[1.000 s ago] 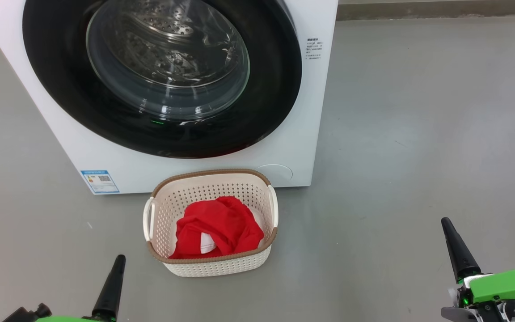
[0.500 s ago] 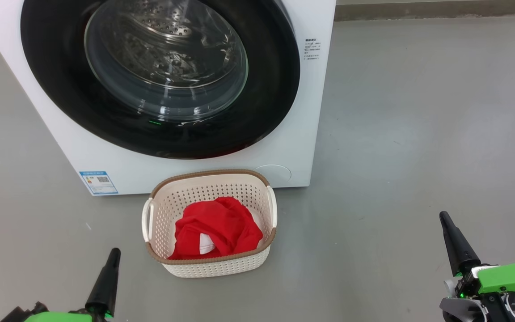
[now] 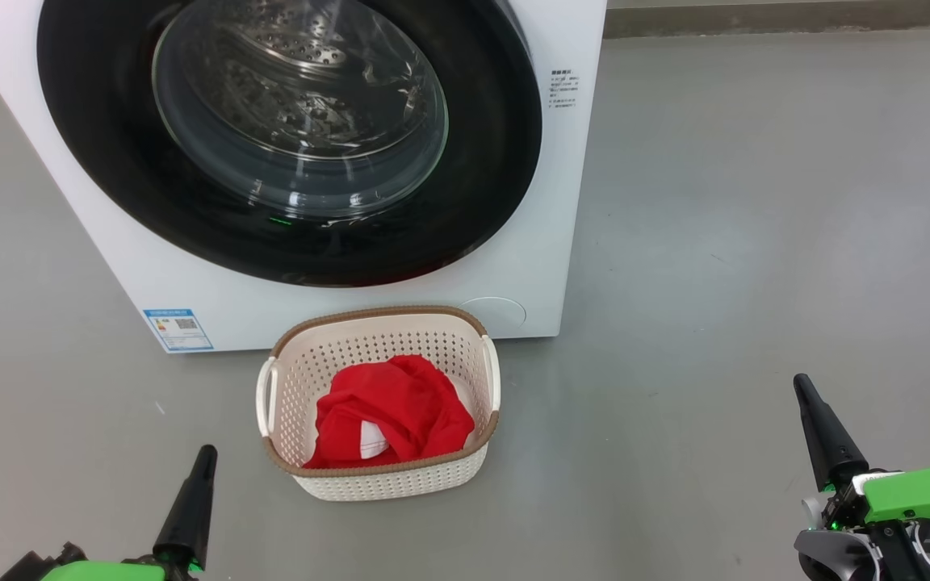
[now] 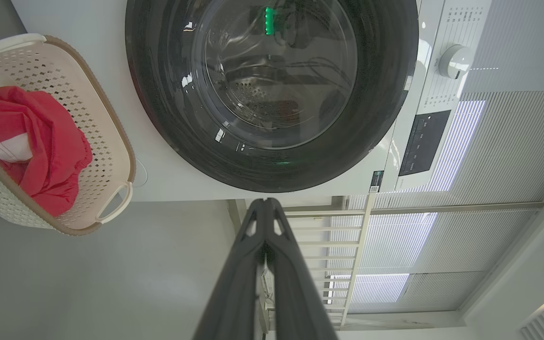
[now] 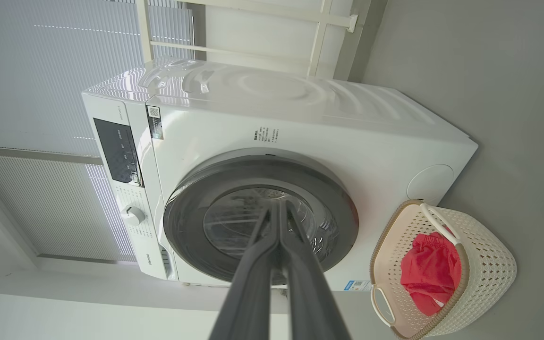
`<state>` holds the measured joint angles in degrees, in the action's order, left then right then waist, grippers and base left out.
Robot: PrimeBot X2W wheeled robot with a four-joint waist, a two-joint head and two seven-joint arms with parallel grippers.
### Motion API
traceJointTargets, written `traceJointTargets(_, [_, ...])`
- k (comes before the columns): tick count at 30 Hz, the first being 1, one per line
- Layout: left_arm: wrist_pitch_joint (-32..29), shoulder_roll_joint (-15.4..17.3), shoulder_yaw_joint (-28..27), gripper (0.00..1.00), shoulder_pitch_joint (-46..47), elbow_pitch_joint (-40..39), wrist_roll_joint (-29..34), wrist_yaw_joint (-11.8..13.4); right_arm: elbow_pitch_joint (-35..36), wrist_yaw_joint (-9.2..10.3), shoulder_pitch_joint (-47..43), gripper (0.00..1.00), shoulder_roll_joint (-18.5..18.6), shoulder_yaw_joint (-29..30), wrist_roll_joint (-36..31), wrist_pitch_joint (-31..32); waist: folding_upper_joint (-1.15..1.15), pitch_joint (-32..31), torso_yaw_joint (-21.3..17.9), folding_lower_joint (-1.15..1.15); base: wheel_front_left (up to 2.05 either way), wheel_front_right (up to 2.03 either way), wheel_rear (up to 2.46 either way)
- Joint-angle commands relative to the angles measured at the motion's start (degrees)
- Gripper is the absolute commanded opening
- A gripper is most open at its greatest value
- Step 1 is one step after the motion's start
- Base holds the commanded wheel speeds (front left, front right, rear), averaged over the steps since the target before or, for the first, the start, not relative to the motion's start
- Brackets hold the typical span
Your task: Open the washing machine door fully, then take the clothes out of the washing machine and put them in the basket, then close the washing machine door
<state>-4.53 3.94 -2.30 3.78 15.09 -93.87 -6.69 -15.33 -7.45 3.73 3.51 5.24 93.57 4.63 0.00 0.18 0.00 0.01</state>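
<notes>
The white washing machine (image 3: 562, 202) stands ahead with its round black washing machine door (image 3: 505, 145) closed flat against the front, the steel drum visible through the glass. On the floor in front sits the cream basket (image 3: 388, 482) with the red clothes (image 3: 392, 411) bunched inside. My left gripper (image 3: 207, 452) is low at the left, shut and empty, well left of the basket. Far to the right of the basket, my right gripper (image 3: 800, 382) is also shut and empty. The wrist views show the door (image 4: 168, 118) (image 5: 191, 241), the basket (image 4: 111, 141) (image 5: 494, 269) and the clothes (image 4: 40, 132) (image 5: 430, 274).
Grey floor (image 3: 756, 242) spreads around the machine. A blue label (image 3: 178, 329) sits at the machine's lower left corner, and a round filter cover (image 3: 497, 311) lies just behind the basket. The control knob (image 5: 133, 215) and dark display panel (image 5: 118, 151) are on the machine's top strip.
Both grippers have shifted slightly: the left has risen a little in the head view and so has the right. The door, basket and clothes stay as they were.
</notes>
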Motion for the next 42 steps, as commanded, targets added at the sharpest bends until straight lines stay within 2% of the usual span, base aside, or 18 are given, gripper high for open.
traceJointTargets(1, [-0.36, 0.37, -2.23, 0.00, 2.24, -1.14, 0.05, -0.80, 1.43, -0.03, 2.28, 0.00, 0.76, -0.65, 0.21, 0.30, 0.00, 0.00, 0.00, 0.00, 0.00, 0.00, 0.00])
traceJointTargets(42, [-1.00, -0.19, -3.03, 0.00, 2.30, -1.10, 0.72, -0.80, 1.37, -0.03, 2.35, 0.00, 0.21, 0.14, -0.45, 0.93, 0.00, 0.00, 0.00, 0.00, 0.00, 0.00, 0.00])
